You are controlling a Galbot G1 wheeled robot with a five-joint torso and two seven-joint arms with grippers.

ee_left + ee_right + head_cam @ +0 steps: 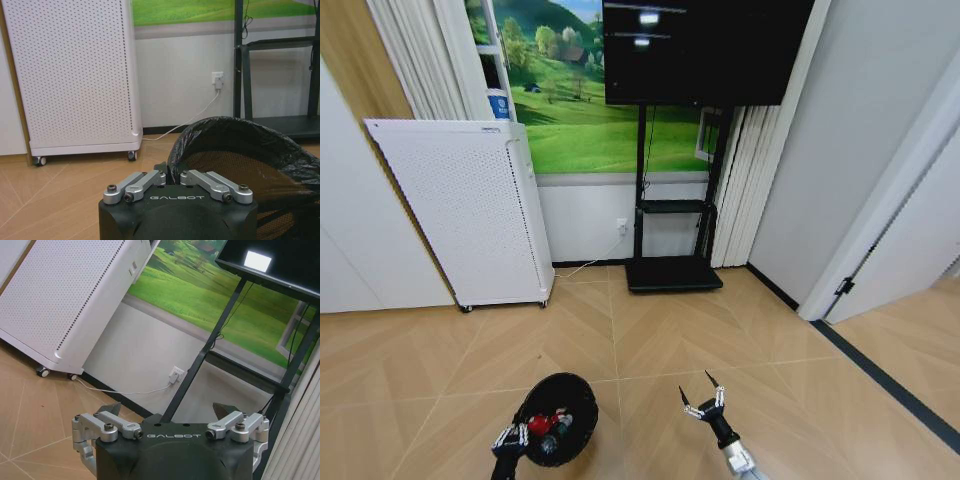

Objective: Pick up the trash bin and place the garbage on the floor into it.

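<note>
The black trash bin [570, 400], lined with a black bag, is low on the left. My left gripper [510, 438] is shut on its near rim. In the left wrist view the left gripper [170, 176] pinches the rim of the bin [235, 135]. Garbage lies inside the bin: a red-and-white piece [540, 424] and a small clear bottle [558, 432]. My right gripper [704, 401] is open and holds nothing, a little right of the bin and above the wooden floor. In the right wrist view the right gripper [170, 410] has its fingers spread wide.
A white perforated appliance [460, 210] on wheels stands at the back left, with a cord to a wall socket [621, 225]. The black TV stand [672, 272] sits against the far wall. A white door frame [880, 210] is on the right.
</note>
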